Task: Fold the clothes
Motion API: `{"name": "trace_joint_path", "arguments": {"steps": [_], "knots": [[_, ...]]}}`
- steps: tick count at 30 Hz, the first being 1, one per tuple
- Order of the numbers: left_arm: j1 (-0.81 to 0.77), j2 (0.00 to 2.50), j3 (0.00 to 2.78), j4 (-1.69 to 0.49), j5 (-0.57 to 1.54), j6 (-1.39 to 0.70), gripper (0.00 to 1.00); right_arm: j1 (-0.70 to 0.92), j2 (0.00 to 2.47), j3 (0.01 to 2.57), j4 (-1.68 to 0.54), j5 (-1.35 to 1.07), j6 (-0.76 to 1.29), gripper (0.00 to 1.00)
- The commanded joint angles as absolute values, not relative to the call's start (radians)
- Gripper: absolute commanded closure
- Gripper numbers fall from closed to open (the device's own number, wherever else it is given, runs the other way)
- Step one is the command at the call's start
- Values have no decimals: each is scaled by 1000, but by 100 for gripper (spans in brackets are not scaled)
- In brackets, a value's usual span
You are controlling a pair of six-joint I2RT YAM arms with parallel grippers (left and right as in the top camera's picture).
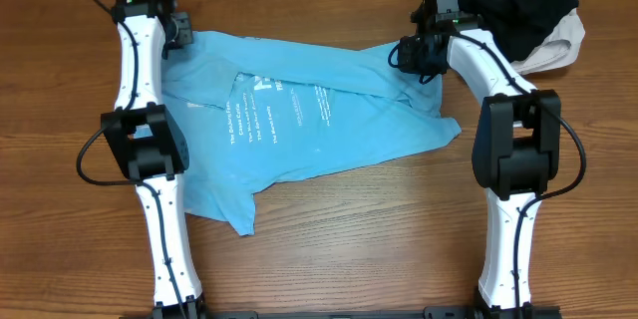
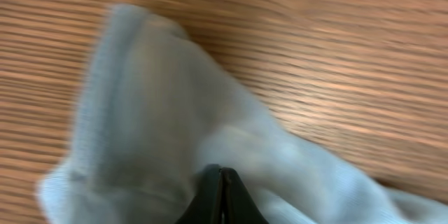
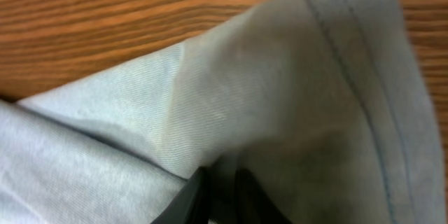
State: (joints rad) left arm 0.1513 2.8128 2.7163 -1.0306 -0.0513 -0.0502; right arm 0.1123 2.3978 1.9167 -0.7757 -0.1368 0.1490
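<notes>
Tabletop (image 1: 399,249) from overhead: the T-shirt (image 1: 299,120) lies spread but rumpled between the arms. The left gripper (image 1: 179,32) is at its far left corner and the right gripper (image 1: 421,52) at its far right corner. A black garment (image 1: 518,0) and a beige garment (image 1: 560,48) sit beyond.

Left wrist: the view is blurred, but the jaws seem pinched together on bunched cloth.

Right wrist: the jaws are clamped on fabric beside a stitched hem.

The step looks like the first fold. Next, the left gripper needs to let go of its corner.
</notes>
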Motion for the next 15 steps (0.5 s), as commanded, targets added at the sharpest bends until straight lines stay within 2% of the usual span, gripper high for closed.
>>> {"name": "trace_joint_path", "arguments": {"steps": [1, 3, 8, 10, 12, 13, 15], "knots": [[169, 2848, 2711, -1013, -139, -59, 96, 76, 2466, 1903, -785, 13, 258, 83], [172, 2848, 2711, -1000, -141, -59, 96, 62, 2466, 1903, -783, 30, 299, 83], [176, 2846, 2714, -984, -138, -60, 94, 24, 2465, 1915, -798, -26, 321, 74], [176, 2842, 2725, -1000, -138, -60, 78, 18, 2457, 1951, -831, -76, 276, 64], [174, 2831, 2752, -1031, -138, -60, 47, 18, 2436, 2002, -864, -91, 253, 58], [172, 2823, 2771, -1049, -138, -60, 37, 20, 2422, 2030, -878, -96, 249, 56], [170, 2798, 2830, -1102, -139, -60, 17, 28, 2386, 2111, -919, -127, 226, 45]]}}
